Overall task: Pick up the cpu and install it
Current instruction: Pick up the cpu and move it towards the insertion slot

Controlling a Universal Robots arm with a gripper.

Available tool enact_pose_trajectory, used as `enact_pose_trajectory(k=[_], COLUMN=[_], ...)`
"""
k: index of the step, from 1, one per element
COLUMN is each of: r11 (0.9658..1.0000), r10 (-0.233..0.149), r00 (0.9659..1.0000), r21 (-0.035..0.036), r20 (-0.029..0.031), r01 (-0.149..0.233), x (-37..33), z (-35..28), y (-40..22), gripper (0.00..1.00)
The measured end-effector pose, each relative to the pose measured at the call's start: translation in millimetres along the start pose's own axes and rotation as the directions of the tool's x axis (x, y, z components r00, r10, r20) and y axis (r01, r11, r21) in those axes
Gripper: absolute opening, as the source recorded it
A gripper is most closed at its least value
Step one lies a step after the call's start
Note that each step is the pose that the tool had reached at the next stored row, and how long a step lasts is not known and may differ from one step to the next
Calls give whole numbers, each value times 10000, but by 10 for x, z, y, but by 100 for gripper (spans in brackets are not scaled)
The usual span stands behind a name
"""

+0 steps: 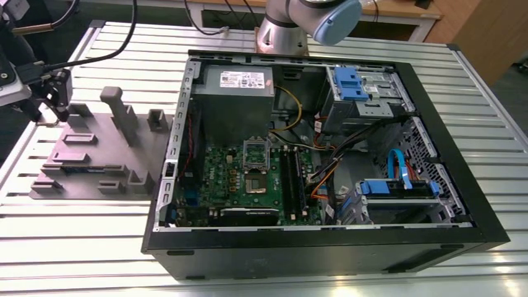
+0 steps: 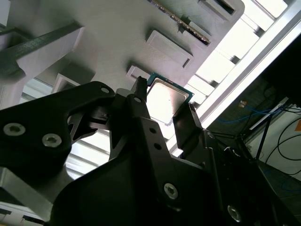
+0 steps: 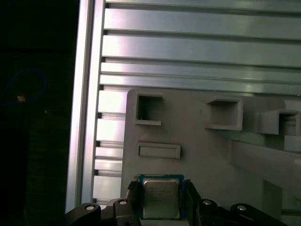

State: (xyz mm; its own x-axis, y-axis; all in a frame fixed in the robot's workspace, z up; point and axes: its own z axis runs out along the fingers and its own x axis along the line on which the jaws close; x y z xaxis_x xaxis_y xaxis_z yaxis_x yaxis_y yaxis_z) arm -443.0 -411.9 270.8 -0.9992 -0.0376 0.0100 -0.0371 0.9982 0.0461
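Tool [image 3: 161, 194] clamped across two opposite edges of the cpu [image 3: 161, 202], chip lying flat and square within it, close over the grey fixture plate [image 3: 202, 155] near that plate's edge, open computer case [image 1: 330, 244] right next to the plate on its exterior-view-right side.

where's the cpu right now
In the first wrist view the cpu sits between the fingers of the gripper over the grey parts holder, which lies to the exterior view's left of the open computer case.
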Motion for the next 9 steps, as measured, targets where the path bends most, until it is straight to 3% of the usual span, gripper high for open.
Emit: enact_pose_trajectory(k=[9], r11=[10000], r10=[0], r00=[10000], r21=[-1], r20=[2], r01=[0], x=[0], z=[-23], y=[1], gripper=[47])
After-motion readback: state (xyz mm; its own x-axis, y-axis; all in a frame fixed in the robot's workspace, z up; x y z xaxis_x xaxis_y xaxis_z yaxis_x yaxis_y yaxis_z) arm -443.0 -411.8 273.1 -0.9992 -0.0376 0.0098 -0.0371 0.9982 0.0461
